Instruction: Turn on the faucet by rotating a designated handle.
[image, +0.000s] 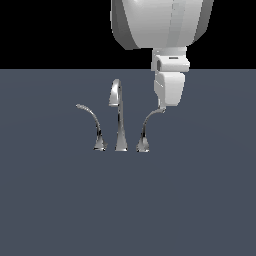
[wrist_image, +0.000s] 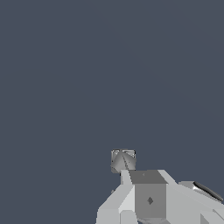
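**Gripper at the lever tip, contact uncertain**

As we read the scene from its near side outward, only bare grey-blue floor (image: 128, 210) lay in front, and beyond it the faucet (image: 119, 117) stood in a row: the handle (image: 148, 125) on the exterior view's right, the tall spout (image: 118, 110) in the middle, and the mirror-image lever (image: 92, 122) on the left. The handle's thin tip arched up to the underside of the gripper (image: 162, 107), which hung directly over it; whether the two touched we could not tell. Nor could we tell how far apart the fingers stood, since the exterior view showed them end-on as one block and the wrist view showed only grey housing.

We judged the main risk to be a glancing push: the tip was slender, curved and shiny, so the finger could slide off it instead of turning it. Pressing downward could also jam against the fixed base.

We found no brand, label or writing anywhere.
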